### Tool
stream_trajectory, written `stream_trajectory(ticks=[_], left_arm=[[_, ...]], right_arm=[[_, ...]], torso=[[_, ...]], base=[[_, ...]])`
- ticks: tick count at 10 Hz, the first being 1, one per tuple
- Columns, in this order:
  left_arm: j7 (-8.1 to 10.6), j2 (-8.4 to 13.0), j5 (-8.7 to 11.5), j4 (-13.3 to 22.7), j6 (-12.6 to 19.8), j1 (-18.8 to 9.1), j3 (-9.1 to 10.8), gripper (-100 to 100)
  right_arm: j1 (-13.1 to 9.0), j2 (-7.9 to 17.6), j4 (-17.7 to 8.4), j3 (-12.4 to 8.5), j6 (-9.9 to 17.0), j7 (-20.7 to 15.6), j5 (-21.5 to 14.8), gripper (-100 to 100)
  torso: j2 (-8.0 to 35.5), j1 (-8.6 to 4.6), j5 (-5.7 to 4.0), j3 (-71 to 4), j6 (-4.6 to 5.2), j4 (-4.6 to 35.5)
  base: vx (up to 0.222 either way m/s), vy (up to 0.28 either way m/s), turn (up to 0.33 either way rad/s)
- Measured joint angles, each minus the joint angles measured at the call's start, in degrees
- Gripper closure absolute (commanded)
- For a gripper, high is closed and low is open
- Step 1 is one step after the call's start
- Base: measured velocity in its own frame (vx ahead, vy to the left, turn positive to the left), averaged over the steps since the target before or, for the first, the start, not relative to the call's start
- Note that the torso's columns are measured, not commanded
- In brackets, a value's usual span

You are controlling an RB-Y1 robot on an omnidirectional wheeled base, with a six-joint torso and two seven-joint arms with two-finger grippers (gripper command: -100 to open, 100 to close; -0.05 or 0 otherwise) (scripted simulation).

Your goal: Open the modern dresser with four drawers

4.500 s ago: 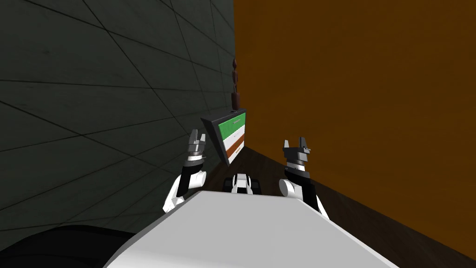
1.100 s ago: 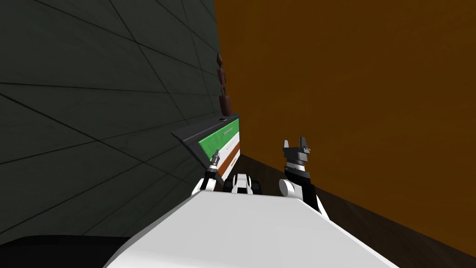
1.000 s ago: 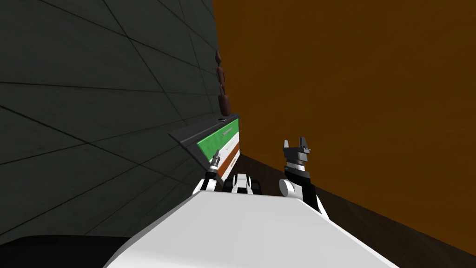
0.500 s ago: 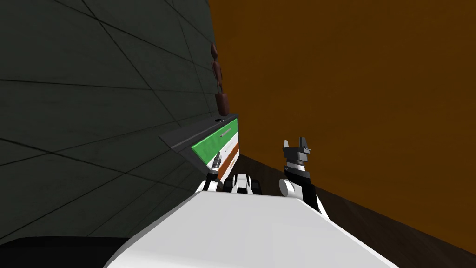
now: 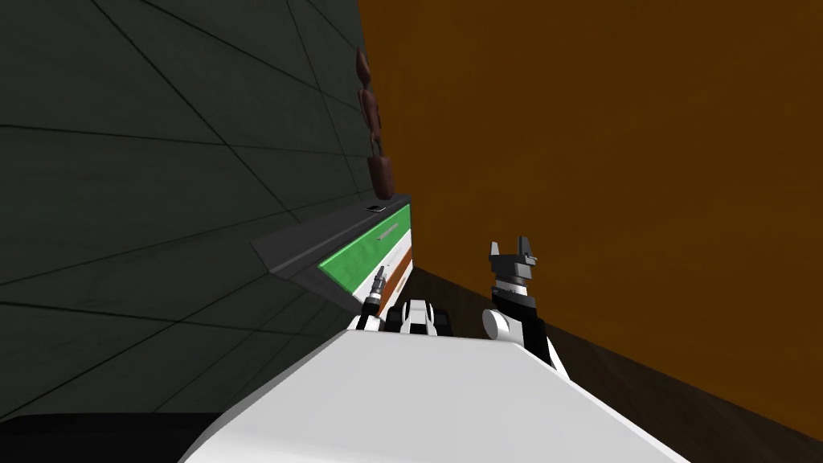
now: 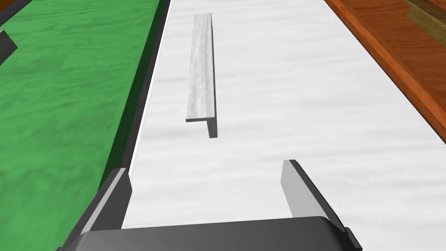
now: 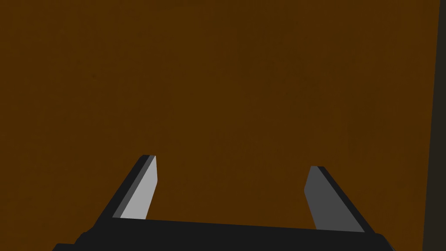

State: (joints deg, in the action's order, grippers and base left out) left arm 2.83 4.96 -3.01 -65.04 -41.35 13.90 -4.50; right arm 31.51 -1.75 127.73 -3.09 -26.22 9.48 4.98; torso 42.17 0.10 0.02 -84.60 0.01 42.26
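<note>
left gripper (image 6: 204, 167) fingers spread wide, holding nothing, pointed at the dresser (image 5: 313, 241) front, close to the white drawer (image 6: 313, 113). grey bar handle (image 6: 200, 69) just ahead of the fingertips, not touching, in line with the gap. green drawer (image 6: 61, 96) beside one finger, orange drawer (image 6: 392, 48) past the other. right gripper (image 5: 513, 249) raised well off to the side, also wide, empty

The head view is dim and flat: the grey wall (image 5: 161, 161) and orange wall (image 5: 611, 161) are dully, evenly lit, and the wide lens splays the grey wall's seams toward the corners. In the left wrist view the white drawer front (image 6: 296, 100) is bright and even; the handle (image 6: 199, 65) has one darker, shaded side
</note>
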Motion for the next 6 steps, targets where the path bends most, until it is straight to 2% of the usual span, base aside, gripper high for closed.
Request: stream_trajectory(ticks=[3, 5, 6], left_arm=[[-0.14, -3.06, 0.13, 3.43, -0.97, -0.70, -0.29, -100], [-0.03, -3.06, 0.16, 2.57, -0.12, -0.87, -0.27, -100], [0.00, -3.05, 0.17, 2.43, 0.17, -0.90, -0.27, 100]], right_arm=[[-0.01, 0.00, 0.00, 0.00, 0.00, 0.00, 0.00, 0], [-0.01, 0.00, 0.00, 0.00, 0.00, 0.00, 0.00, 0], [-0.01, 0.00, 0.00, 0.00, 0.00, 0.00, 0.00, 0]], torso=[[0.24, -0.11, -0.03, 0.12, 0.00, 0.06], [0.06, -0.11, -0.03, 0.01, -0.01, 0.02], [0.08, -0.10, -0.02, 0.01, -0.01, 0.01]], base=[[0.012, -0.005, 0.003], [0.020, -0.012, 0.013], [0.000, 0.000, 0.000]])
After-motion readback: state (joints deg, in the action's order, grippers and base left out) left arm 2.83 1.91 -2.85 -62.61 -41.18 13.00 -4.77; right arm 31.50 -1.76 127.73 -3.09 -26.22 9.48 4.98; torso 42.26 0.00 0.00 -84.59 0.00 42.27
